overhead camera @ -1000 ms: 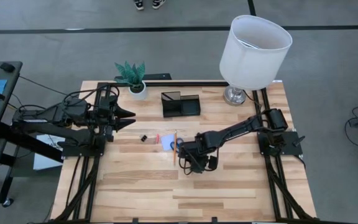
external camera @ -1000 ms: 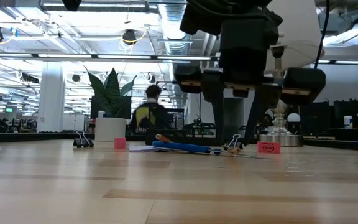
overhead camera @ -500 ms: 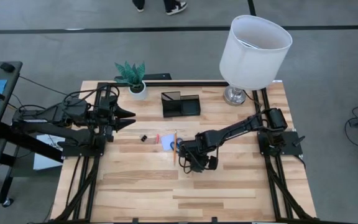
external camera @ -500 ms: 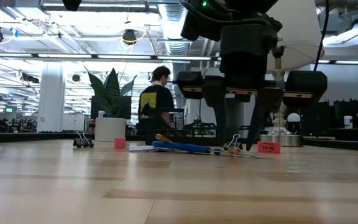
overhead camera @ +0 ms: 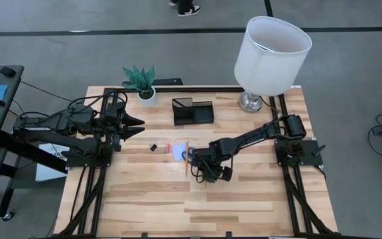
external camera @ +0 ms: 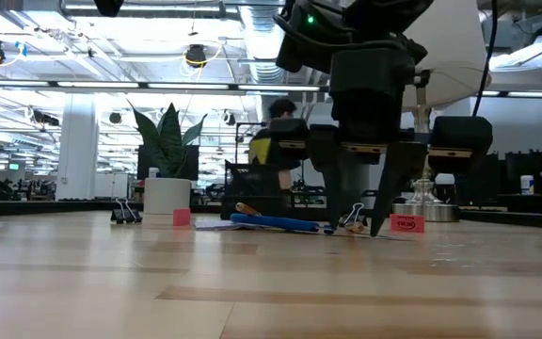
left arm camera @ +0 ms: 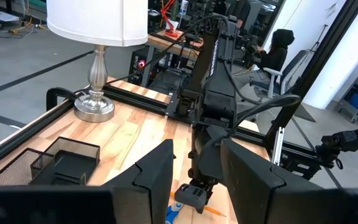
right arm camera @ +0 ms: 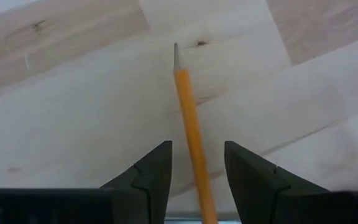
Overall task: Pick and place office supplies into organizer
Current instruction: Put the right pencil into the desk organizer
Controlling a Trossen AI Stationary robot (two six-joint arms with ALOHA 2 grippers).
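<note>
Left arm sits over the table's left edge, level with the back half. Left gripper (overhead camera: 138,121) points toward the centre; its jaws stand apart with nothing between them, clear in the left wrist view. Bare wood lies ahead of it up to the small clutter mid-table.

Small green plant in a white pot (overhead camera: 142,84) stands near the back edge, left of centre. Right of it, the small black rectangular mesh organizer (overhead camera: 192,111) sits back of centre, well apart from the back rail, free wood on its near side.

Mid-table, left to right: a tiny black binder clip (overhead camera: 153,147) lies alone; then a pale square note pad (overhead camera: 178,152) with the blue-handled scissors (external camera: 276,223) lying at its right edge; then a yellow wooden pencil (overhead camera: 187,158) lying front to back, just beside the pad.

Right gripper (overhead camera: 202,174) hangs point-down just right of the pencil's near end. In the right wrist view the pencil (right arm camera: 191,130) runs through the gap between the two dark fingers (right arm camera: 150,174), jaws parted, sides not visibly touching it. Low view: fingertips at table level.

Whole front half of the light wooden table (overhead camera: 244,206) is bare planks to the front edge.

White-shaded lamp on a silver base (overhead camera: 251,101) occupies the back right corner, beside the right rail.
</note>
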